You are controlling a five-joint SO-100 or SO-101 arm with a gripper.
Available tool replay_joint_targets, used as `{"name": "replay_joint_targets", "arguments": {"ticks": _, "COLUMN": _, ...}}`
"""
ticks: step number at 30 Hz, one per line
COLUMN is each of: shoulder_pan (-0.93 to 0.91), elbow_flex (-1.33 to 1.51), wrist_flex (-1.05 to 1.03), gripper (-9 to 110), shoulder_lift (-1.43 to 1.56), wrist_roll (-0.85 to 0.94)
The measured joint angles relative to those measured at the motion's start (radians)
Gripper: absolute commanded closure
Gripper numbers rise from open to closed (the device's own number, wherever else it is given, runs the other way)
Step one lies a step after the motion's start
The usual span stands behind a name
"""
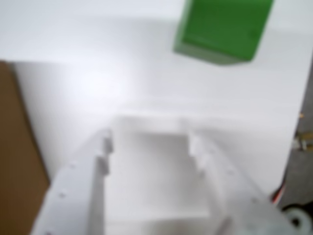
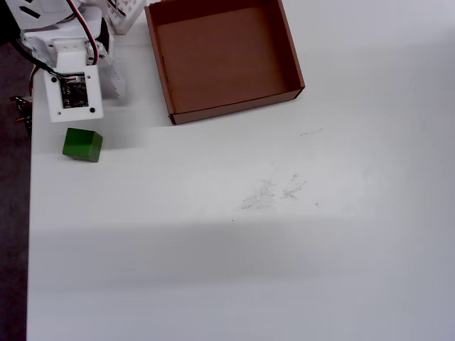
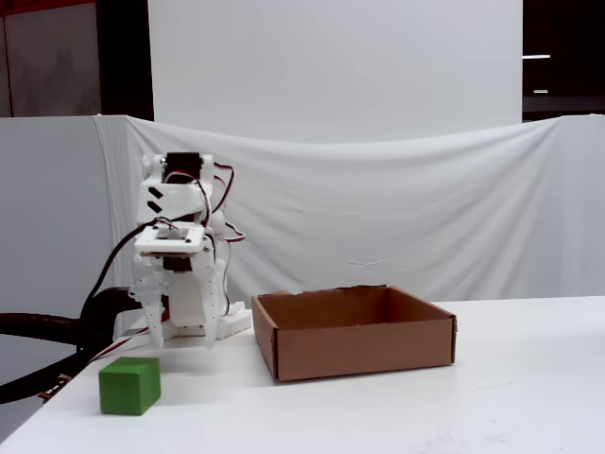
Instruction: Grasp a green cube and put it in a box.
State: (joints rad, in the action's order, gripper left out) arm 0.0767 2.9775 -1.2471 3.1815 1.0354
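On the white desk [image 2: 249, 249], near its left edge in the overhead view, sits the green cube [image 2: 82, 144], resting flat and turned slightly askew. It lies apart from the box [image 2: 291, 53], which stands further up and to the right in that view, its brown floor bare and its low walls upright.

From the fixed view the cube [image 3: 129, 385] is the nearest thing to the camera, at the lower left, with the box [image 3: 354, 352] to its right and somewhat farther back. The white arm [image 3: 178, 274] stands behind the cube, folded down over its base, red and black wires looping from its upper joint.

Seen from the wrist view, the pincer [image 1: 149, 142] enters from the bottom edge with its two white fingers [image 1: 80, 191] spread apart and nothing between them, only bare desk showing in the gap. The cube [image 1: 222, 29] appears beyond the fingertips at the upper right (blurred, and cut off by the top edge), clear of both fingers. A strip of brown cardboard [image 1: 17, 156] fills the left edge of that view.

In the overhead view the arm's white housing with its small circuit board [image 2: 71, 91] hangs just above the cube, not touching it.
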Motion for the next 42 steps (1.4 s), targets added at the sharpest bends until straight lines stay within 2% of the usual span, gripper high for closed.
{"name": "replay_joint_targets", "arguments": {"ticks": 5, "shoulder_pan": 0.0, "elbow_flex": 0.0, "wrist_flex": 0.006, "gripper": 80, "shoulder_lift": 0.0, "wrist_roll": -0.043}}
{"name": "replay_joint_targets", "arguments": {"ticks": 42, "shoulder_pan": -0.025, "elbow_flex": 0.0, "wrist_flex": 0.008, "gripper": 79, "shoulder_lift": 0.0, "wrist_roll": -0.046}}
